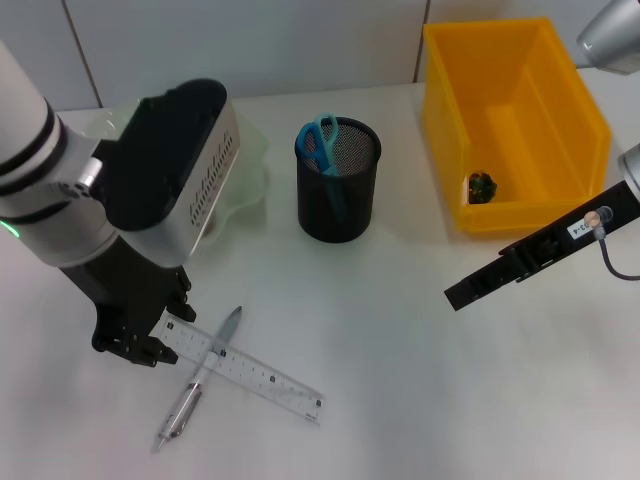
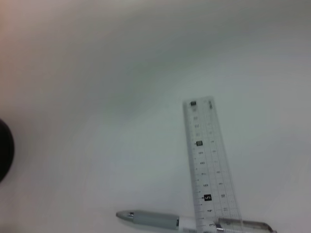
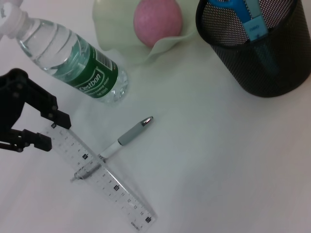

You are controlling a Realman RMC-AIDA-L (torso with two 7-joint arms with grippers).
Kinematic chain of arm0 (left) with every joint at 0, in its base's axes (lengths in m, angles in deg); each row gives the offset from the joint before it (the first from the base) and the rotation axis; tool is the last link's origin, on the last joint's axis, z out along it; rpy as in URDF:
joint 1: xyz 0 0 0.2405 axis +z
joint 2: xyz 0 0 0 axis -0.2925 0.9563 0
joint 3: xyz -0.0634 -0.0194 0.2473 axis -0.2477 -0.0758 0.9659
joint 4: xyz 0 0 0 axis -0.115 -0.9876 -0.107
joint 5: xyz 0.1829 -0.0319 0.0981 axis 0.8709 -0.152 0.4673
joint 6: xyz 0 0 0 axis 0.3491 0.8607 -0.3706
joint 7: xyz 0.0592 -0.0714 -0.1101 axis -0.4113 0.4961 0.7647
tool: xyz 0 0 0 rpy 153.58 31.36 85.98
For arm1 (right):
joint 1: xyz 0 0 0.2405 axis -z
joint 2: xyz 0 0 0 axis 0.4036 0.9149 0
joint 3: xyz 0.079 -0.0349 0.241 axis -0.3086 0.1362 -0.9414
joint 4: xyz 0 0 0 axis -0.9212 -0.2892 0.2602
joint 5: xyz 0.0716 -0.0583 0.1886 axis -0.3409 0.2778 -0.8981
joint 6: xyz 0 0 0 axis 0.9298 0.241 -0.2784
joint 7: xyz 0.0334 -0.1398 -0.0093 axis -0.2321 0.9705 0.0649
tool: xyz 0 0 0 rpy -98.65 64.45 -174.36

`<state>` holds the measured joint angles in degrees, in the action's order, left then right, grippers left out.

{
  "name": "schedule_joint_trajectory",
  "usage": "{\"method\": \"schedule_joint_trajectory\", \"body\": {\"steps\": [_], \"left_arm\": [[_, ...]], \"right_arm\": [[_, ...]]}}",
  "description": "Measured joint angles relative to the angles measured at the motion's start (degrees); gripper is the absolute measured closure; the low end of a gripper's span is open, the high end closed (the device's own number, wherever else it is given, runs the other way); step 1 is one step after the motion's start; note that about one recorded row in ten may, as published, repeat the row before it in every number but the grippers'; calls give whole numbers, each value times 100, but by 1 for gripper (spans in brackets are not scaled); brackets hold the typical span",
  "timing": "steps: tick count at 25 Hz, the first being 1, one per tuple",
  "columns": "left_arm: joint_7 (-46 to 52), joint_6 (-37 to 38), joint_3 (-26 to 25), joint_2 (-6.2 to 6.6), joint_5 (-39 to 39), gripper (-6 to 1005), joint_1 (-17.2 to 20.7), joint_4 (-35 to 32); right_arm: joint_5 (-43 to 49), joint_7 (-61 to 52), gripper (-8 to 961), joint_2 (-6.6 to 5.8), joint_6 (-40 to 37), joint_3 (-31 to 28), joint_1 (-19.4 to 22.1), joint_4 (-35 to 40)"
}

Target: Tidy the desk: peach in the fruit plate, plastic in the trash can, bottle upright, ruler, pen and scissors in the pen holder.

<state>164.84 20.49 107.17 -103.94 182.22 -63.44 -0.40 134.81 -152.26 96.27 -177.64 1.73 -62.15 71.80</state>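
Observation:
The clear ruler (image 1: 243, 368) is tilted, its left end lifted off the white desk, and the grey pen (image 1: 200, 375) crosses under it. My left gripper (image 1: 150, 335) is at the ruler's left end, closed on it, with its black fingers (image 3: 48, 112) on either side of that end. The blue scissors (image 1: 322, 145) stand in the black mesh pen holder (image 1: 338, 205). A pink peach (image 3: 158, 22) rests in the pale green fruit plate (image 3: 121, 46). Beside the plate, the water bottle (image 3: 73, 58) appears to stand upright. A small dark crumpled piece (image 1: 482, 186), apparently the plastic, lies in the yellow trash can (image 1: 545, 110). My right gripper (image 1: 480, 285) hovers at the right.
In the head view my left arm (image 1: 150, 170) covers the bottle and most of the fruit plate. The desk's back edge meets a tiled wall. White desk surface lies between the pen holder and the ruler.

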Motion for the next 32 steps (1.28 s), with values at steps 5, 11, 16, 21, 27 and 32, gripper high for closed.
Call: {"method": "schedule_joint_trajectory", "body": {"steps": [5, 11, 16, 21, 27, 32], "left_arm": [[0, 0, 0, 0, 0, 589, 0, 0], [128, 486, -437, 4, -174, 589, -117, -255], [284, 616, -466, 4, -187, 589, -168, -413], [455, 757, -636, 4, -269, 589, -214, -636], [709, 850, -858, 20, -371, 589, -259, -854], [905, 884, -904, 20, -418, 589, -300, -944]], "right_arm": [[0, 4, 418, 1, -18, 0, -6, 1], [-2, 78, 418, 3, -24, 1, 3, 9], [-6, 164, 417, 3, -53, 1, 14, 9], [-58, 294, 417, -26, -106, -12, 33, 20], [-206, 520, 417, -47, -228, -41, 53, 55], [-210, 668, 417, -82, -253, -78, 33, 58]]}}
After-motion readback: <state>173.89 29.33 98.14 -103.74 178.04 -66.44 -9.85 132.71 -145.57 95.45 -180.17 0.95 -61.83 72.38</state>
